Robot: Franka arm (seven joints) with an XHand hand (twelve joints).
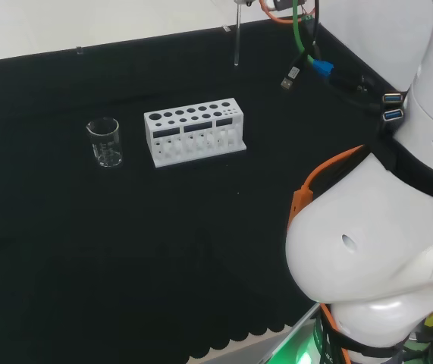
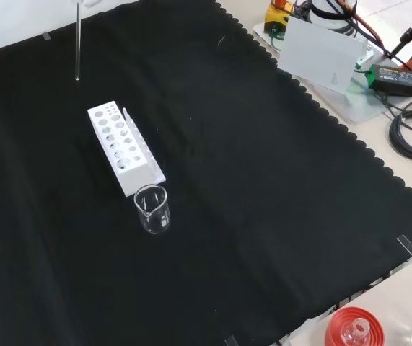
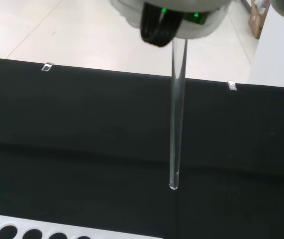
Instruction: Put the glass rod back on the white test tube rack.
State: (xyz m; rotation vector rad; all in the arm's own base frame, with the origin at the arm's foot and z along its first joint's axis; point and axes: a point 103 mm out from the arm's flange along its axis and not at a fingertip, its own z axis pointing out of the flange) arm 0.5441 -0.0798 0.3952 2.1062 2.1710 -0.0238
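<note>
A clear glass rod hangs upright in the air, its upper end under the hand, where a black finger curls beside it. In the head view the glass rod hangs above and behind the right end of the white test tube rack. In the front view the glass rod hangs beyond the far end of the rack. The rod's lower tip is well above the cloth. An edge of the rack with its round holes appears in the wrist view.
A small clear beaker stands left of the rack in the head view; in the front view the beaker is just in front of it. A red ribbed stand sits at the cloth's near edge. Cables hang by the arm.
</note>
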